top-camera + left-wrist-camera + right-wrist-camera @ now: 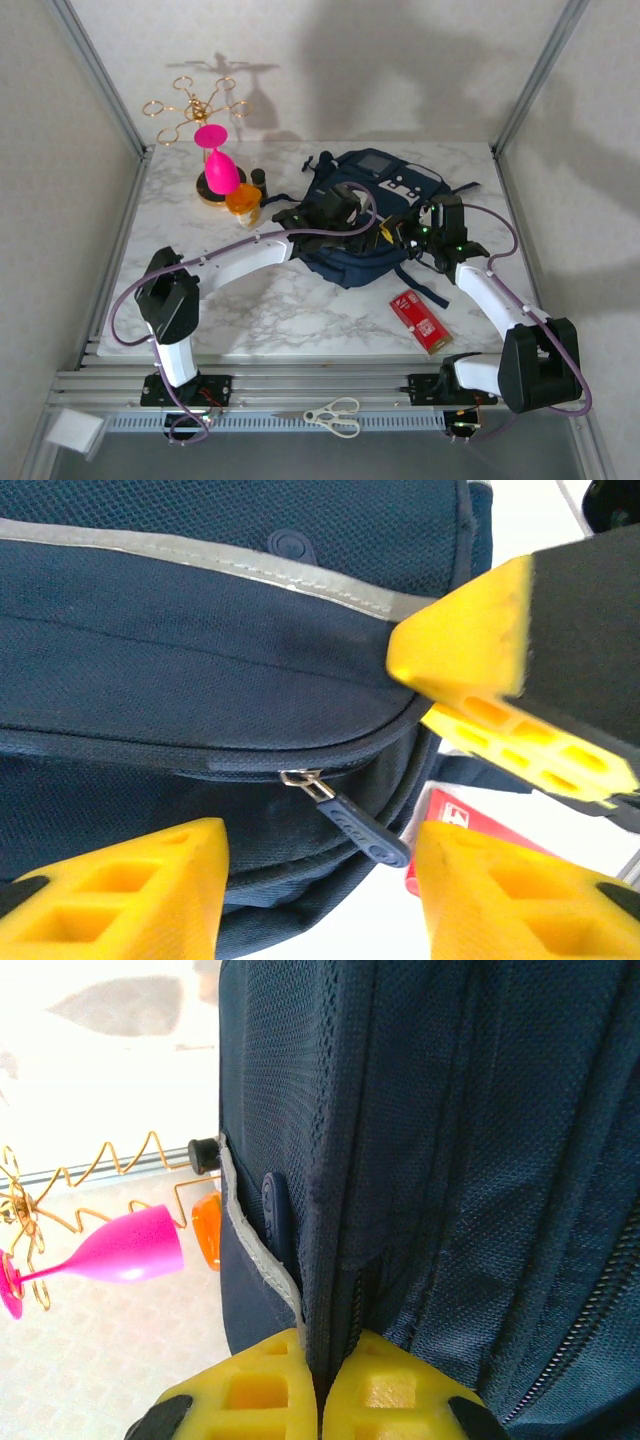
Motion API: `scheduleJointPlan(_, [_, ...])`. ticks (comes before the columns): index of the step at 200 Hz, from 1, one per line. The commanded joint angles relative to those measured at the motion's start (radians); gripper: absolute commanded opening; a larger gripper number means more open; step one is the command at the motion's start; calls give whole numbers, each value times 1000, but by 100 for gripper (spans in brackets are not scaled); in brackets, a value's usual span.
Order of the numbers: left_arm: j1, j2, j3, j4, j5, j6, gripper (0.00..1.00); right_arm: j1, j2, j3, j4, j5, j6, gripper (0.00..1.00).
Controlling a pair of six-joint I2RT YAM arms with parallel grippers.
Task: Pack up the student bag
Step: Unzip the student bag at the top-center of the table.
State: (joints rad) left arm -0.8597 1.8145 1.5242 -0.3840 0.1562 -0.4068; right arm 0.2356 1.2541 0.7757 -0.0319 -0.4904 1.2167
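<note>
Backpack (352, 262) fabric, navy with grey and white patches, covers the marble table (300, 310) just past its middle, a little toward 1 o'clock in the top view. Both arms meet over the near half of it. The left gripper (320, 875) comes in from 9 o'clock and hangs close over the cloth. Its yellow fingers (130, 890) are spread wide, one to each side of a dark zip pull (350, 825) that dangles between them without touching either. The stretch of zip beside that pull is drawn closed under a flap, and a strip of grey trim (250, 568) runs across the panel above it, so what the backpack holds cannot be seen. The right gripper (318, 1370) comes in from 4 o'clock. Its fingers (240, 1395) are pressed almost together, pinching a thin fold of cloth at the backpack's edge. A flat red box (421, 321) lies on the table at 5 o'clock from the backpack, close beside its loose strap. At 10 o'clock stand an orange bottle (243, 203) and a small dark bottle (258, 180), whose contents cannot be made out. Just beyond them a pink glass (218, 165) sits in a gold wire rack (190, 105). White-handled scissors (333, 415) lie at 6 o'clock on the metal rail between the arm bases.
</note>
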Motion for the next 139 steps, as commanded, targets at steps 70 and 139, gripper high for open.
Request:
scheduleJointPlan(70, [-63,111,169,-127,-173,-173,57,5,0,-7,92,15,21,0])
scheduleJointPlan(139, [-76,10,64,-89,-186,-253,56,4,21,4,107,3,22,0])
